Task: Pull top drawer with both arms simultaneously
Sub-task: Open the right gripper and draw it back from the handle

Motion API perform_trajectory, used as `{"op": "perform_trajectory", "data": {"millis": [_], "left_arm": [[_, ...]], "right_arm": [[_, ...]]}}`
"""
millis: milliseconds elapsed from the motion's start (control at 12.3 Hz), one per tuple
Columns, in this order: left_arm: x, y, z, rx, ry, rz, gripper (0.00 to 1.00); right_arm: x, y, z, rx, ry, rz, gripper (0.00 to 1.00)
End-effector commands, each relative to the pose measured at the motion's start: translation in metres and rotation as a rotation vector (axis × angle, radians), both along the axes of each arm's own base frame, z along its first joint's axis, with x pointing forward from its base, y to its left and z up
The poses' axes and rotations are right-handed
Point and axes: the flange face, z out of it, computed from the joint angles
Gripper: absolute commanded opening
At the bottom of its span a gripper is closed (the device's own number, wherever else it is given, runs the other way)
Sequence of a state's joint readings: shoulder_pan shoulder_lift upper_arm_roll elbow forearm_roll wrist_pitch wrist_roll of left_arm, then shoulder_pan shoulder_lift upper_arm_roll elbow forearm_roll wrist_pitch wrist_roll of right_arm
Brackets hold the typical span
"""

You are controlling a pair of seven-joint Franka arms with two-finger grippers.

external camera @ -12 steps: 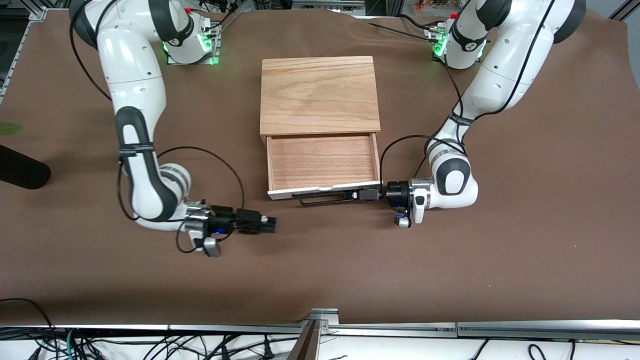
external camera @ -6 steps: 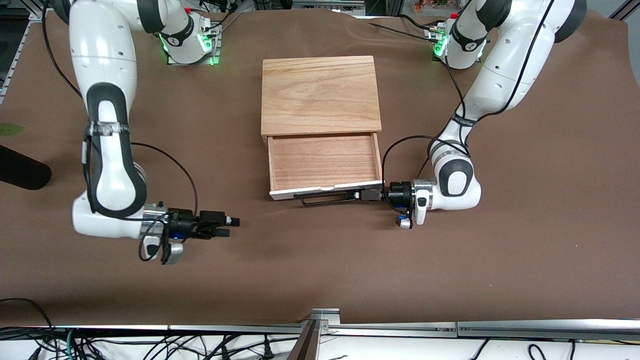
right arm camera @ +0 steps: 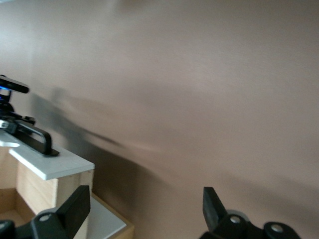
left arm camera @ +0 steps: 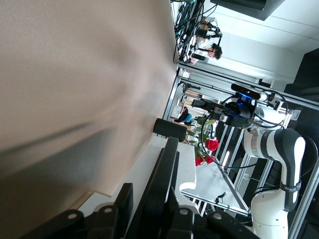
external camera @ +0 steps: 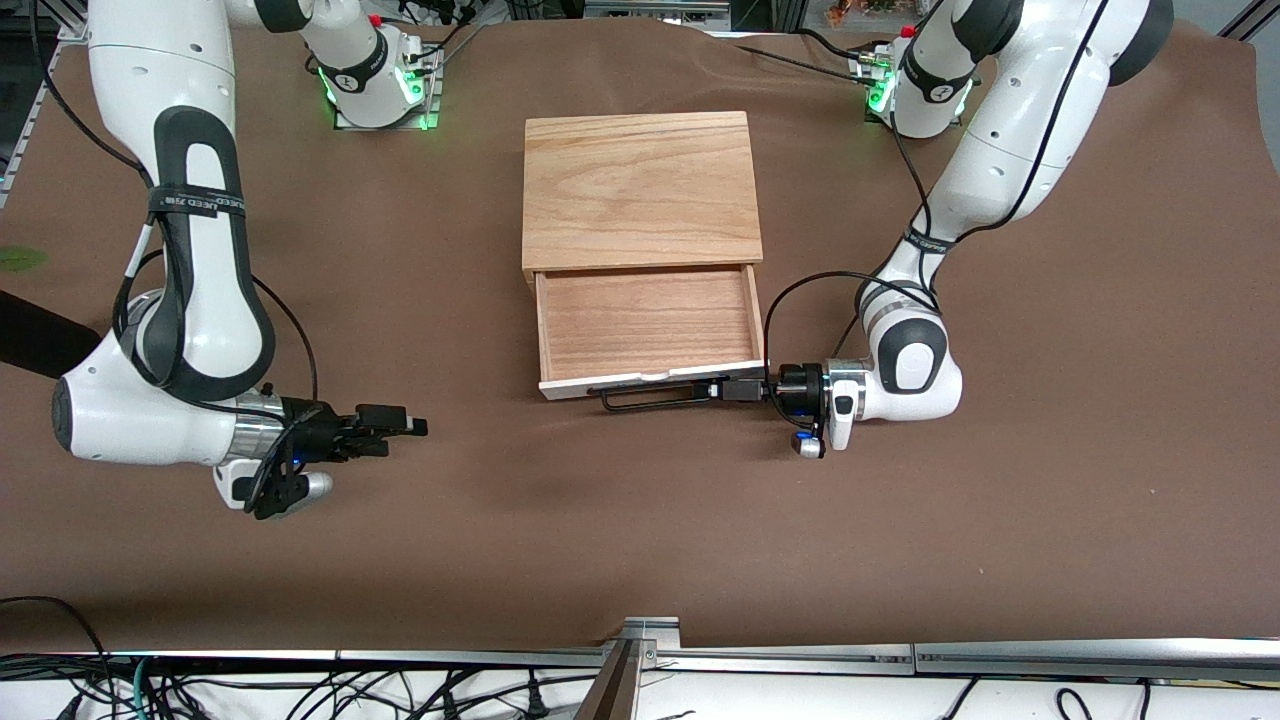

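Observation:
The top drawer (external camera: 645,325) stands pulled out of the oak cabinet (external camera: 640,190), its reddish wooden tray bare. Its white face panel (external camera: 600,385) carries the long black wire handle (external camera: 650,402). My left gripper (external camera: 735,390) is shut on the handle's end toward the left arm. In the left wrist view the black handle (left arm camera: 167,174) runs between the fingers against the white panel (left arm camera: 188,172). My right gripper (external camera: 405,427) hangs open with nothing in it over the cloth, well off toward the right arm's end. Its view shows the handle (right arm camera: 35,137) at a distance.
Brown cloth (external camera: 640,520) covers the table. A black object (external camera: 40,345) lies at the right arm's end. A metal rail (external camera: 640,650) runs along the edge nearest the front camera. A plain white panel (right arm camera: 102,224) sits under the top drawer.
My right arm has swung away from the drawer toward its own end of the table, and its fingers have spread. The left gripper and the drawer have stayed put.

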State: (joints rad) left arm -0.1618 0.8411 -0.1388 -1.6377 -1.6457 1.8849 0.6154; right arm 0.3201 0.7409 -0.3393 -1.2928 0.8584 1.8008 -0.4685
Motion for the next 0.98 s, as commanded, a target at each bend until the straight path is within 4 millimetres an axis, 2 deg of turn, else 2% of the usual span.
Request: {"op": "perform_trajectory", "data": {"millis": [0,163,407,569,895], "left_arm": [[0.028,0.027,0.055,-0.086,0.16,0.084,1.0],[0.037,0.027,0.068,-0.11,0.142,0.095,1.0],[0.034,0.029,0.063,-0.1,0.041,0.069,1.0],[0.035,0.028,0.066,-0.12,0.09,0.079,1.0],[0.036,0.028,0.068,-0.146,0.082,0.085,1.0]], "right_arm": [[-0.003,-0.01,0.005,-0.064,0.018,-0.009,1.0],[-0.004,-0.018,0.004,-0.123,0.021,0.003,1.0],[-0.004,-0.024,0.004,-0.17,0.03,-0.003,1.0],[-0.004,-0.026,0.004,-0.171,0.026,-0.005,1.0],[-0.003,-0.026,0.002,-0.173,0.025,-0.007,1.0]]}}
